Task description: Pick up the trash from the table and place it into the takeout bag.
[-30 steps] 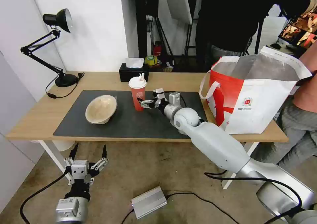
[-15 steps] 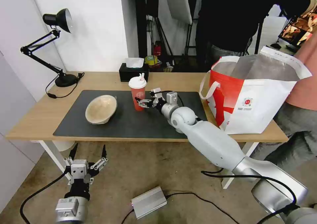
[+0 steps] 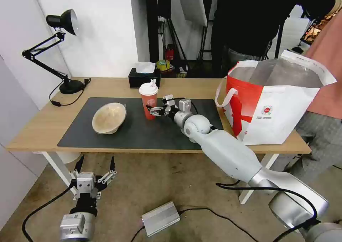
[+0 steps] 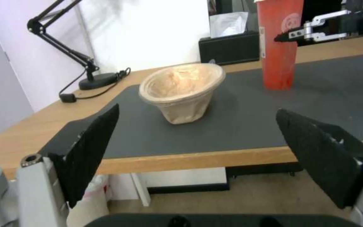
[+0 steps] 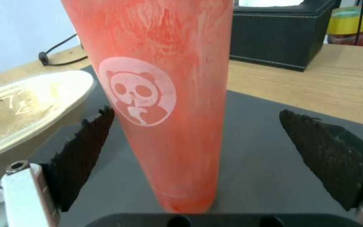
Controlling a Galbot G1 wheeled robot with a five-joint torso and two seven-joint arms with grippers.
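Over the last second I have eased my right end effector point(image 3: 155, 110) closer along the worktop point(image 3: 46, 126), so its wide-open fingers now flank the red drink cup point(image 3: 149, 100) upright on the dark mat point(image 3: 142, 133), nothing gripped yet, ready to close

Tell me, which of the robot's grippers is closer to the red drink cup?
The right. The right gripper is open at the red drink cup, its fingers on either side of it on the table. The left gripper is held open in front of the table's front edge, far off.
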